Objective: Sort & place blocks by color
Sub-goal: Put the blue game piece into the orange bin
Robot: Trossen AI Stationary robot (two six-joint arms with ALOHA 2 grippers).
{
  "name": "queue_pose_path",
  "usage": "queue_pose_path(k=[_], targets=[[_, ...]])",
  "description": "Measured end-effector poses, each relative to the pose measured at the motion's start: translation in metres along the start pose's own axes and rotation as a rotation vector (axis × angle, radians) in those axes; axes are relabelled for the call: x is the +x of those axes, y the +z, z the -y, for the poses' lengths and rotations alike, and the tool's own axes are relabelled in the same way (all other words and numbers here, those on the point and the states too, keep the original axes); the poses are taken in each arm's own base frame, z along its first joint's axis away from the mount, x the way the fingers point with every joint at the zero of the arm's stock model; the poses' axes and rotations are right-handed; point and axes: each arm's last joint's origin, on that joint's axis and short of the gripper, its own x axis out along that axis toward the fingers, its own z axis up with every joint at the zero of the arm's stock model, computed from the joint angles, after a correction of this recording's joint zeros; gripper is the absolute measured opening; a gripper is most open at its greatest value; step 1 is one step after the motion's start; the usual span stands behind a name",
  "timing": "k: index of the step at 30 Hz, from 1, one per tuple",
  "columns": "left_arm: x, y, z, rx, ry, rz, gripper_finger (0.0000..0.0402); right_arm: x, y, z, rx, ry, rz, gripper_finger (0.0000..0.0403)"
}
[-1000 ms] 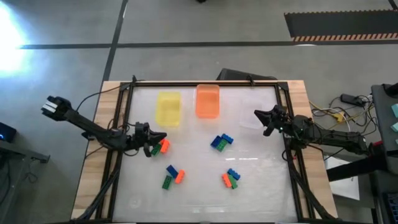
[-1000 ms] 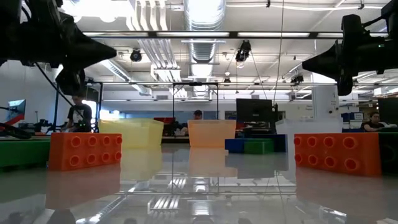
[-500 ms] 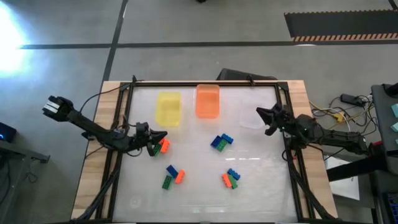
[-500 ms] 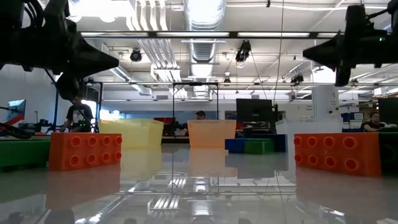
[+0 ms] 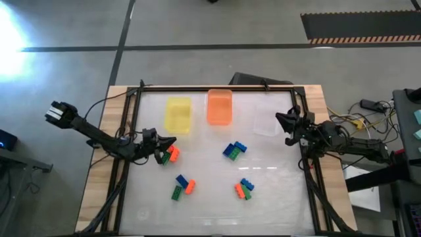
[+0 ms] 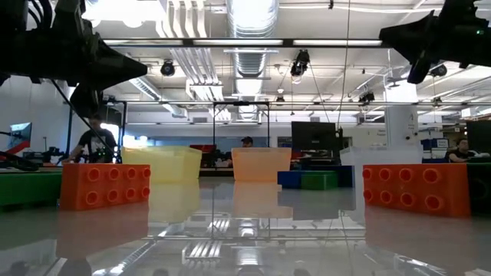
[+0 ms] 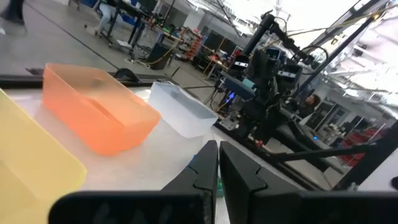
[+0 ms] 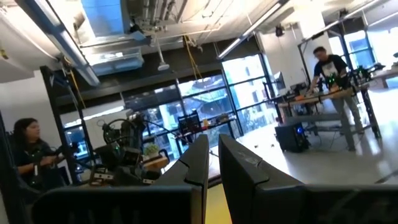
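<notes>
Background people all but high view; blocks (image 5: 234, 150) all but right wrist view.

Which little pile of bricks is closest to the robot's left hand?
The orange-and-green pile by the table's left side, right at the left hand. The other three piles lie farther toward the middle and front.

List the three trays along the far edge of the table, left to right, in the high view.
Translucent yellow plastic tray → translucent orange plastic tray → clear plastic tray.
</notes>
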Motion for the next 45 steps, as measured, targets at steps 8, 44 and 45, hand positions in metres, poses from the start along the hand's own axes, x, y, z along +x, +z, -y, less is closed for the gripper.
queue_pose_path(k=[8,44,45], targets=[[-0.001,0.004,-0.003,0.063,0.114,0.072,0.0001,0.012,0.003,-0.003,-0.045,0.008,0.023,0.0028],[-0.001,0.032,0.011,0.304,0.120,0.225,0.0001,0.119,-0.024,-0.069,-0.253,0.186,-0.356,0.0028],[-0.001,0.032,0.011,0.304,0.120,0.225,0.0001,0.120,-0.025,-0.070,-0.245,0.188,-0.359,0.0028]])
